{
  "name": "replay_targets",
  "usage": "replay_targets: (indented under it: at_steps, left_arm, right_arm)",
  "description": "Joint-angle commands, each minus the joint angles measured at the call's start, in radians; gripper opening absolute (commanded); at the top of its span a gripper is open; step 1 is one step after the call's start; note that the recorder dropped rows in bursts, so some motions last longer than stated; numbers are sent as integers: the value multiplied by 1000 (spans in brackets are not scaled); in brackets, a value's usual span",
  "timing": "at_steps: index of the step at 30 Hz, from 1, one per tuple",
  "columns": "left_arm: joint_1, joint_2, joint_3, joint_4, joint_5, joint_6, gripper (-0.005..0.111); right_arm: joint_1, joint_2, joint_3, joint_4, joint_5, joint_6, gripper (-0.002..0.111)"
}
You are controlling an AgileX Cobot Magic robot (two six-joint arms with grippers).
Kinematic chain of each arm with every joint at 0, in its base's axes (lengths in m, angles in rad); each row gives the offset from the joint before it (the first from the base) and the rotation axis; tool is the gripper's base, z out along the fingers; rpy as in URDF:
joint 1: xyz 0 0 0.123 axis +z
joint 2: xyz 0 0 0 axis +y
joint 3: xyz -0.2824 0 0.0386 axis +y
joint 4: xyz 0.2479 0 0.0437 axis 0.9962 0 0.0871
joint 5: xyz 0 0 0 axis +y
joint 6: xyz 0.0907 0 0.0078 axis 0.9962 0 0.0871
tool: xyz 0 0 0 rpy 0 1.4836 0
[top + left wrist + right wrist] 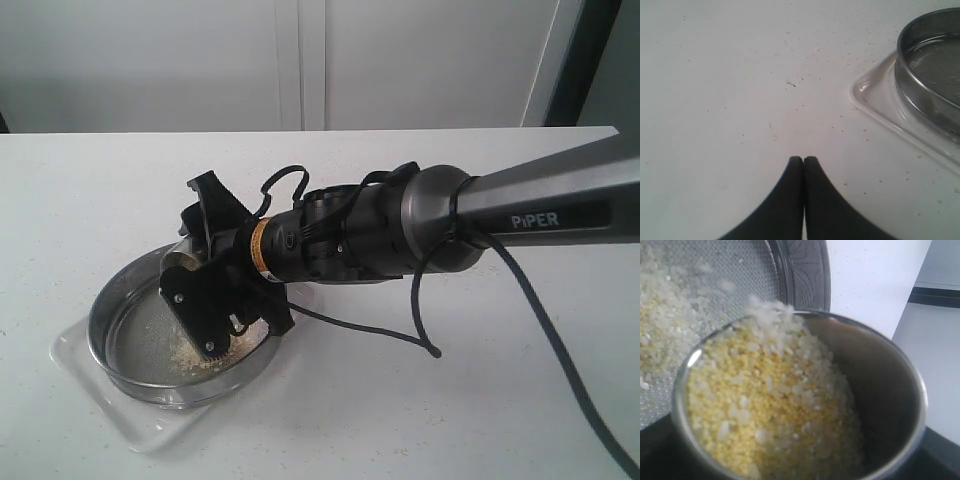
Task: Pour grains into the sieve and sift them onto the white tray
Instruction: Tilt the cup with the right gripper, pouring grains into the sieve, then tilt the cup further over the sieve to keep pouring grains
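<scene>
- The sieve (pixel 100 305) sits inside the white tray (pixel 140 425) at about 8 o'clock in the exterior view; the tray lies flat on the pale counter (pixel 420 400), one rounded corner showing past the sieve's rim
- The right arm (pixel 535 218), marked PIPER, reaches in from 3 o'clock across the middle; a black cable (pixel 425 320) loops beneath it
- The right fingers (pixel 205 315) stand wide apart and clamp a small steel cup (pixel 182 262) between them; the cup is tipped over the sieve's edge at the side nearer the arm
- In the right wrist view the cup (pixel 885 390) is well filled with grains (pixel 770 405), yellow granules mixed with whitish rice-like ones; some are spilling over its lip onto the mesh (pixel 715 270), where more already lie
- From outside, a low heap of grains (pixel 205 355) shows on the mesh at the sieve's 5 o'clock side; the rest of the mesh is only thinly dusted
- The left fingers (pixel 790 200) are pressed fully together with nothing between them, above bare counter (pixel 715 100); the tray corner (pixel 865 95) and the sieve wall (pixel 905 75) lie nearby, apart from them
- Stray specks of grain (pixel 790 84) dot the counter around the tray
</scene>
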State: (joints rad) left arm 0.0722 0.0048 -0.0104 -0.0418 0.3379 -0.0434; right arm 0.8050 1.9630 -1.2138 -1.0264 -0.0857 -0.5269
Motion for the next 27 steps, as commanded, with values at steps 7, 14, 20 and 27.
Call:
replay_targets:
  at_steps: [7,14,20,27]
  left_arm:
    - [-5,-5,10,-10,17,3,0]
    - [-5,-5,10,-10,17,3,0]
    - [-5,-5,10,-10,17,3,0]
    - [-5,-5,10,-10,17,3,0]
  right_arm:
    - [1,-5,-12,0,-18,-52,0]
    - [1,26,-40,0,-22,-52,0]
    - [1,50,-89,0,2,-52,0]
    - [1,54,-113,-2,11,-106,0]
